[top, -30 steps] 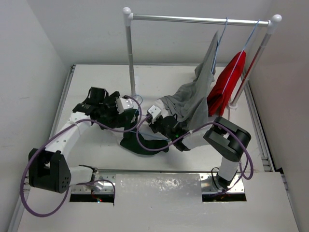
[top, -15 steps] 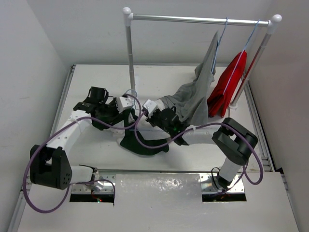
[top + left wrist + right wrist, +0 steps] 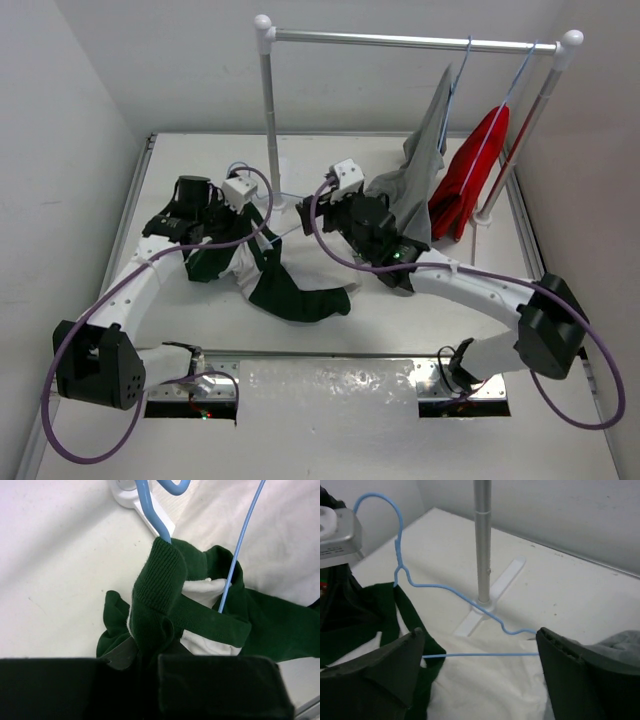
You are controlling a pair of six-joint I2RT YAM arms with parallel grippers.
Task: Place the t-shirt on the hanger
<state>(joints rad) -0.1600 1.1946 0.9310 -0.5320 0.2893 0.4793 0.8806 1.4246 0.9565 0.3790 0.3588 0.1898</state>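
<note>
T-shirt (image 3: 292,296) cloth was seen in the top view trailing from the left gripper (image 3: 232,236) toward the near edge of the table (image 3: 200,150), between the two arms. The right gripper (image 3: 312,214) was poised just beside it, on the side of the rack post (image 3: 270,120).

In the left wrist view the ribbed collar (image 3: 160,580) was clenched between the left jaws. The hanger (image 3: 156,525) was threaded through the neck opening, its hook pointing away from the fingers.

In the right wrist view the right jaws were spread wide, grasping nothing. The hanger's lower bar lay across the gap from finger to finger, so its long axis was set crosswise to them, with the free shoulder nearest the right arm. Whether the bar touched either finger could not be told. The post's foot (image 3: 506,582) stood just behind the hanger, so little room was judged to be open there, and more toward the near side.
</note>
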